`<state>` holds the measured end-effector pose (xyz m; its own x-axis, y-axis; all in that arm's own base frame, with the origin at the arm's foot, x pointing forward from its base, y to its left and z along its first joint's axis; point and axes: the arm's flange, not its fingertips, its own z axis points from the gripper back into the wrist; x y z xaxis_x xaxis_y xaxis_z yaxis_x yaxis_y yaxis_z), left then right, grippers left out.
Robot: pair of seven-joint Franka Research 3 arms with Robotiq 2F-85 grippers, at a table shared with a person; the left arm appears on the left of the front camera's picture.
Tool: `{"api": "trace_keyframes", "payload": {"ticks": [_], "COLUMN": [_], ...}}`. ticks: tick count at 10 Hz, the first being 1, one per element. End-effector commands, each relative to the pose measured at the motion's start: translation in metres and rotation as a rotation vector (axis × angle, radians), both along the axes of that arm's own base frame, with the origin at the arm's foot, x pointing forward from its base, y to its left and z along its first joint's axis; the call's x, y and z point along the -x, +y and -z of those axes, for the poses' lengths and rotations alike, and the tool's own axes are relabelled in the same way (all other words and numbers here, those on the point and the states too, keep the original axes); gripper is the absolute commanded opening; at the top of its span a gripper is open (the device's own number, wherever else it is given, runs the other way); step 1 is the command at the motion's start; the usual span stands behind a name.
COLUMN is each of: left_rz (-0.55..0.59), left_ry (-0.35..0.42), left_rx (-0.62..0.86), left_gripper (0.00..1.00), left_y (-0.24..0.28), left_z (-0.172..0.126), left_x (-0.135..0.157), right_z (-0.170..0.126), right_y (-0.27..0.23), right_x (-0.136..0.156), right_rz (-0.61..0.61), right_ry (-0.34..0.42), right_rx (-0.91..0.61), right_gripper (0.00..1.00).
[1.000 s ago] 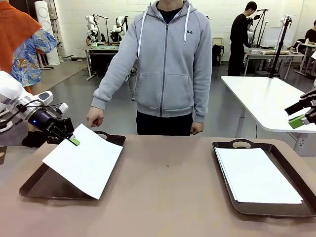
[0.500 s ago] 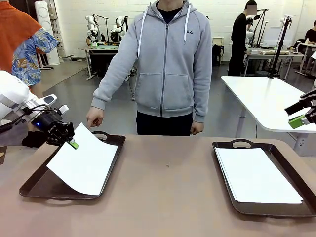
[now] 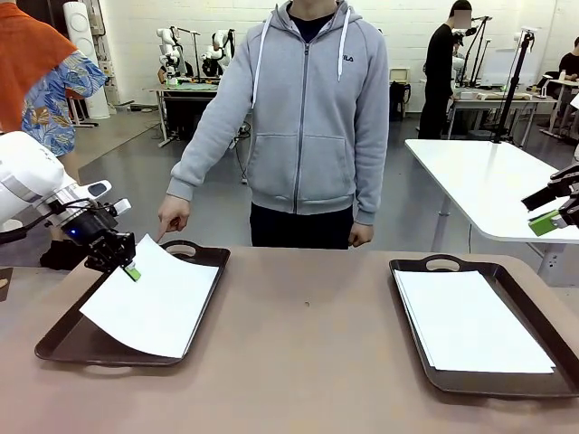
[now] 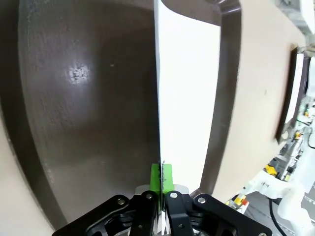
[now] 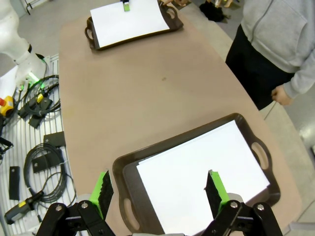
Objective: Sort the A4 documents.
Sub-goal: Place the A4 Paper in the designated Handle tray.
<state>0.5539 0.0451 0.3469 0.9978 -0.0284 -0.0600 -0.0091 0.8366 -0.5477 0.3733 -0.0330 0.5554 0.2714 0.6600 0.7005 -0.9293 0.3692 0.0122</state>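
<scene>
Paper sheet [image 3: 149,303]: light, floppy, slippery; left claw [image 3: 131,268] pinches its left edge over left tray [image 3: 59,348]. Right claw [image 5: 160,191] released above stack [image 3: 470,321].

Brown table [image 3: 308,362] with rounded corners, carrying two dark brown trays with handle cut-outs, one at each end and well apart, with bare tabletop between them. The left tray [image 3: 63,339] lies at the table's left end, its floor partly covered by a single white sheet [image 3: 154,303]; the right tray [image 3: 507,384] lies at the right end and holds a flat stack of A4 documents [image 3: 470,321].
</scene>
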Motion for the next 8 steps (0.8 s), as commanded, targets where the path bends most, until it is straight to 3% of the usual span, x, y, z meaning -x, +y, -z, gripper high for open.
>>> {"api": "trace_keyframes", "payload": {"ticks": [1,5,8], "left_rz": [-0.001,-0.012,-0.018], "left_ry": [0.011,-0.075,-0.048], "left_rx": [-0.100,-0.145,-0.149], "left_gripper": [0.01,0.01,0.01], "left_y": [0.002,-0.005,-0.010], "left_z": [-0.001,0.010,0.024], "left_x": [-0.007,-0.014,-0.017], "right_z": [0.001,0.001,0.001], "right_y": [0.001,0.001,0.001], "right_x": [0.001,0.001,0.001], "right_rz": [0.003,0.003,0.003], "right_ry": [0.004,0.004,0.004], "right_rx": [0.013,0.013,0.013], "right_gripper": [0.98,0.98,0.98]}}
